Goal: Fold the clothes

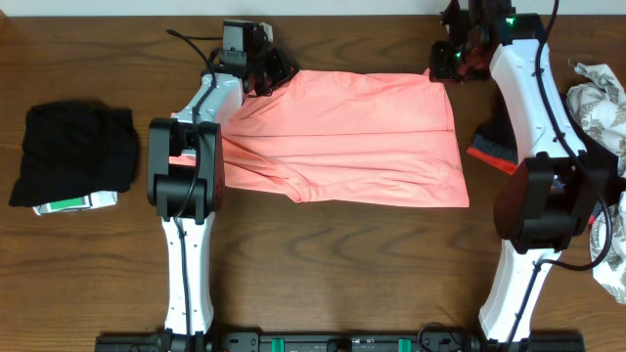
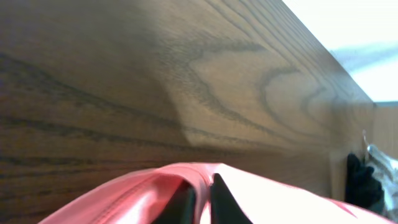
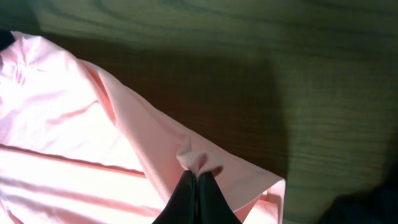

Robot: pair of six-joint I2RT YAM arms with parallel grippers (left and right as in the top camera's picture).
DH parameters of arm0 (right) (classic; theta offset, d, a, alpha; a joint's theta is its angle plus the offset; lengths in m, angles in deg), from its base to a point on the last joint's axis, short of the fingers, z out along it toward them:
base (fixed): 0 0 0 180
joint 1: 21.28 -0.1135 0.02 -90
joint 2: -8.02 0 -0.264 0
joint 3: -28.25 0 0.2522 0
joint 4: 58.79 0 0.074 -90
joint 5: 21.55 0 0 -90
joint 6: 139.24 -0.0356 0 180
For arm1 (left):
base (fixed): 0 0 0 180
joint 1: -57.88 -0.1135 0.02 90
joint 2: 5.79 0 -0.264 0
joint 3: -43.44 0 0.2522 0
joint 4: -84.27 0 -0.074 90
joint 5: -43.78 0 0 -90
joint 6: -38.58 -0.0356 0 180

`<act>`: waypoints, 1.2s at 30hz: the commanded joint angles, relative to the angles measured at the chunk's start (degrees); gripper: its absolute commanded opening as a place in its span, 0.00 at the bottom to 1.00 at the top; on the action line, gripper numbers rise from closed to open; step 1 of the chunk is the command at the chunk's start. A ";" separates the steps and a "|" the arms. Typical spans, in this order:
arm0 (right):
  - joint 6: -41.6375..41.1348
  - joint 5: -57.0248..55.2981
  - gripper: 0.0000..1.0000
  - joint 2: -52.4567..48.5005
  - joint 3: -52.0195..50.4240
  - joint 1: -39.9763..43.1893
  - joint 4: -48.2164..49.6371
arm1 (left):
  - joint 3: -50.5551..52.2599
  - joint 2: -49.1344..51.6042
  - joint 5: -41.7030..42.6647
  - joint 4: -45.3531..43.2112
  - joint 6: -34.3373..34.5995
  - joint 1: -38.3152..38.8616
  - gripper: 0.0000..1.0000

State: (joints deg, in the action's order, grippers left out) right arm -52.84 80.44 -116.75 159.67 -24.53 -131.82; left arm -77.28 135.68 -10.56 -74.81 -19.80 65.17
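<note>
**Overhead view.** A salmon-pink T-shirt [image 1: 352,137] lies on a dark wood-grain table [image 1: 313,274]. It is spread as a broad, roughly rectangular panel between the 2 arms, toward the far side, with a plain matte face up. The soft knit is crossed by 1 long horizontal crease, and a shorter diagonal fold sits near its lower left edge. The left gripper [image 1: 262,70] sits at the garment's far left corner and the right gripper [image 1: 445,66] at its far right corner. **Left wrist view.** The 2 dark fingers [image 2: 221,202] stand close together, clamped on the cloth, which arches in a smooth, rounded ridge over them. **Right wrist view.** The 2 black fingers [image 3: 185,199] are pressed together on a small puckered tuft of the fabric's edge, and the cloth falls away from it in soft ridges to a doubled corner on the grained wood. **Surroundings.** Well apart at the left lies a folded black garment [image 1: 73,156], a squarish bundle resting on a white-and-green item [image 1: 78,203]. A crumpled pale patterned cloth [image 1: 599,103] lies at the right edge. A dark garment with a red border [image 1: 492,149] lies just beside the T-shirt, partly hidden by the right arm
</note>
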 commanded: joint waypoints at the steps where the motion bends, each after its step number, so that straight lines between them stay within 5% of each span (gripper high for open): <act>1: 0.92 -0.17 0.01 1.11 0.09 -0.15 -0.22 | -1.07 1.38 1.86 -0.15 -0.48 0.00 0.06; 9: 1.40 -0.20 0.01 1.11 0.09 -0.15 -0.81 | -1.07 1.22 2.71 2.51 -1.51 -0.63 0.06; 21: 2.40 -2.78 0.01 1.29 0.09 0.24 -1.38 | -1.07 -7.39 -3.02 18.84 -14.03 -1.03 0.06; 36: 2.40 -3.19 0.01 1.29 0.09 0.61 -2.27 | -0.81 -10.62 -3.37 18.73 -14.21 -1.16 0.07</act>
State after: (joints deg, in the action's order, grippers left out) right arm -51.50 77.78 -116.75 159.67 -24.16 -134.07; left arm -77.67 124.95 -13.36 -56.23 -32.85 64.30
